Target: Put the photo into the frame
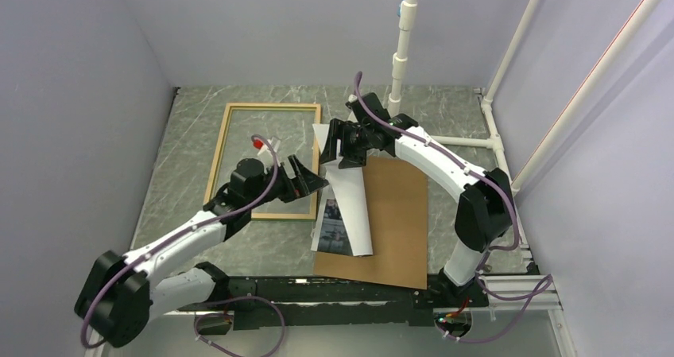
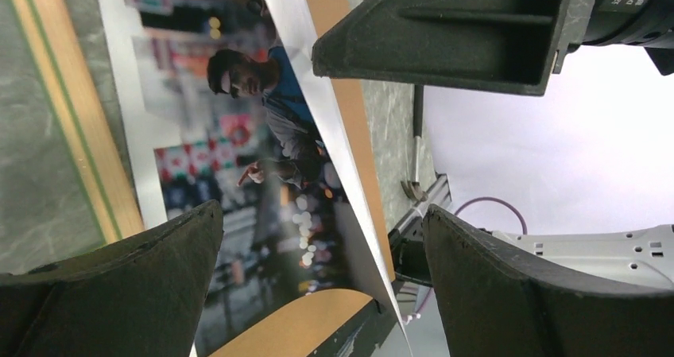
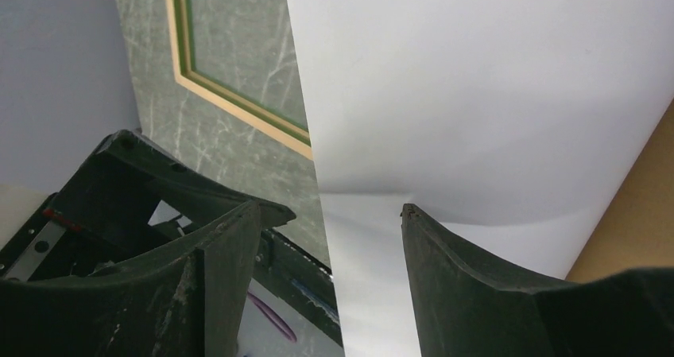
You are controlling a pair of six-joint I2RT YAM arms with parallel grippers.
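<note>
The photo (image 1: pixel 354 198) stands curled on its lower edge over the brown backing board (image 1: pixel 397 230), white back up, with the print showing at the bottom left. My left gripper (image 1: pixel 311 176) is open. In the left wrist view (image 2: pixel 322 210) the photo's edge (image 2: pixel 270 134) runs between the fingers, unclamped. My right gripper (image 1: pixel 343 150) is open at the photo's raised top end. In the right wrist view (image 3: pixel 330 207) the white back (image 3: pixel 477 95) passes between the spread fingers. The frame (image 1: pixel 218 154) lies flat to the left, also seen from the left wrist (image 2: pixel 71 126) and right wrist (image 3: pixel 238 102).
The backing board also shows in the left wrist view (image 2: pixel 350 118) and the right wrist view (image 3: pixel 644 214). A white pipe post (image 1: pixel 401 55) stands at the back. White pipes (image 1: pixel 493 126) run along the right edge. Walls close the left and back sides.
</note>
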